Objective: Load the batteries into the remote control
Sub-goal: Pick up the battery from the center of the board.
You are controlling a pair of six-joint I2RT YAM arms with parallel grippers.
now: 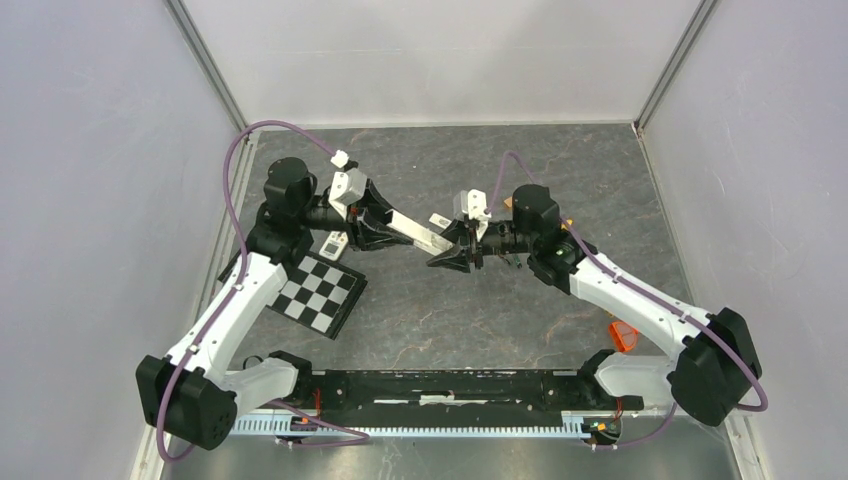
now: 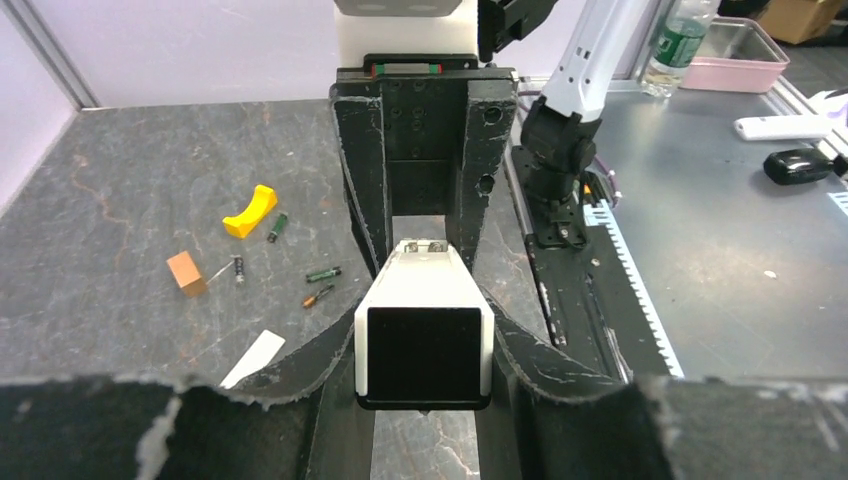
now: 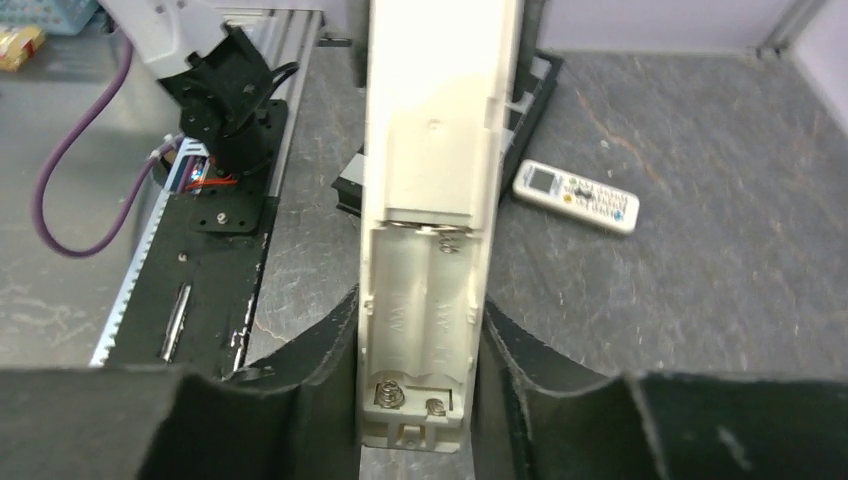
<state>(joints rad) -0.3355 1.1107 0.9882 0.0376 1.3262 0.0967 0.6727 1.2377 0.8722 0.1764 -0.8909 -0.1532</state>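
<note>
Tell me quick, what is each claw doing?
Left claw: closed, holding the long remote.
Right claw: closed on the other end of the long remote.

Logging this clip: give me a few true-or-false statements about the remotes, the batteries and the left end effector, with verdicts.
1. The held remote control has its battery compartment open and empty. True.
2. The left end effector holds nothing. False: it is shut on the held remote control's dark-windowed end.
3. The batteries lie loose on the table. True.
4. The small remote on the table lies face down. False: its buttons face up.
5. The yellow curved piece rests on top of the brown block. False: they lie apart on the table.
</note>
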